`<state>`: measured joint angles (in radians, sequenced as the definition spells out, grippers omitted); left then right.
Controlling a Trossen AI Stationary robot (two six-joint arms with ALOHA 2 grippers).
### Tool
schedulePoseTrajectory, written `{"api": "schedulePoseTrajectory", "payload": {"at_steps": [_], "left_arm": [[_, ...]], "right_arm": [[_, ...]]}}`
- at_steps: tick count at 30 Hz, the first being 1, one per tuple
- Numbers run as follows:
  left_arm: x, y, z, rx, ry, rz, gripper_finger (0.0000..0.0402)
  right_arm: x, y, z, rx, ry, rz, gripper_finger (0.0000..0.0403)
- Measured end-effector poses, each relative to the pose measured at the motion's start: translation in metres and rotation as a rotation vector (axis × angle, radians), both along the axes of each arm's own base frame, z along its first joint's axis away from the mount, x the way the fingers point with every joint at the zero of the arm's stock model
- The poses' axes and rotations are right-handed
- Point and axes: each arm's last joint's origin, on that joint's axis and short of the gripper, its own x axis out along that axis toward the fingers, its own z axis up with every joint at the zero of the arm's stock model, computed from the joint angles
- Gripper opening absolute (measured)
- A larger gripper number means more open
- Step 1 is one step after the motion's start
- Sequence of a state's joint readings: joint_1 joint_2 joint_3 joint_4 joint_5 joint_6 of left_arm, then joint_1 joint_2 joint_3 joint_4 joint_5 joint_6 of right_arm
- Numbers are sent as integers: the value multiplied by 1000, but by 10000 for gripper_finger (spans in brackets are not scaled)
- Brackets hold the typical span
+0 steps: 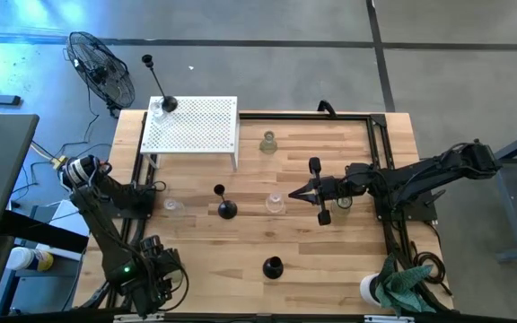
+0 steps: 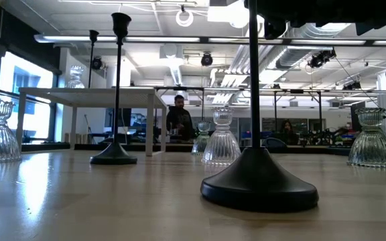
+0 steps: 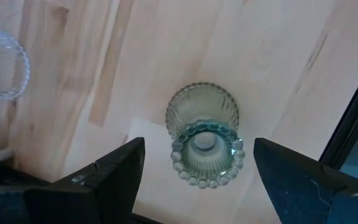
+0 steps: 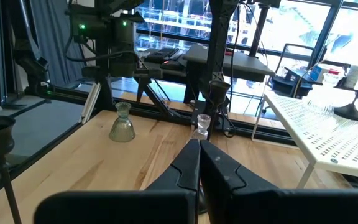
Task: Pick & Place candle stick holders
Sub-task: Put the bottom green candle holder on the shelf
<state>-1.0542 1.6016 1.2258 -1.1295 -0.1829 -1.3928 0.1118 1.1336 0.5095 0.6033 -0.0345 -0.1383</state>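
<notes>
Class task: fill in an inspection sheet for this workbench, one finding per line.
Surface: wooden table, with a white perforated rack standing far left.
Job's things: black candle holders, one on the rack, two on the table; glass holders, one on the rack, others scattered.
Clutter: white cup and green cloth, near right corner.
Grippers: left gripper open over a greenish glass holder; right gripper shut, empty.
Cables: loose cables beside the table's left edge.
Surroundings: floor fan; person beyond the table.

Table (image 1: 330, 260), seen from above. Rack (image 1: 196, 130) at 11 o'clock, bearing stem holder A (image 1: 168, 104) and glass A (image 1: 157, 109) side by side. Glass B (image 1: 268, 142) at 12. Glass C (image 1: 276, 202) centre. Stem holder B (image 1: 227, 209) and glass D (image 1: 172, 204) at 9. Stem holder C (image 1: 273, 266) at 6. Cup (image 1: 371, 289) at 4.
</notes>
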Motion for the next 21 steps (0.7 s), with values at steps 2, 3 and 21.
{"api": "schedulePoseTrajectory", "payload": {"at_steps": [2,3,21], "left_arm": [[0,0,-2,-4,-7,-6,296],[1,-1,-3,-7,-11,-13,296],[-1,1,-14,-1,6,-54,182]], "right_arm": [[0,0,0,0,0,0,2],[0,0,0,0,0,0,1],[0,0,0,0,0,-1,2]]}}
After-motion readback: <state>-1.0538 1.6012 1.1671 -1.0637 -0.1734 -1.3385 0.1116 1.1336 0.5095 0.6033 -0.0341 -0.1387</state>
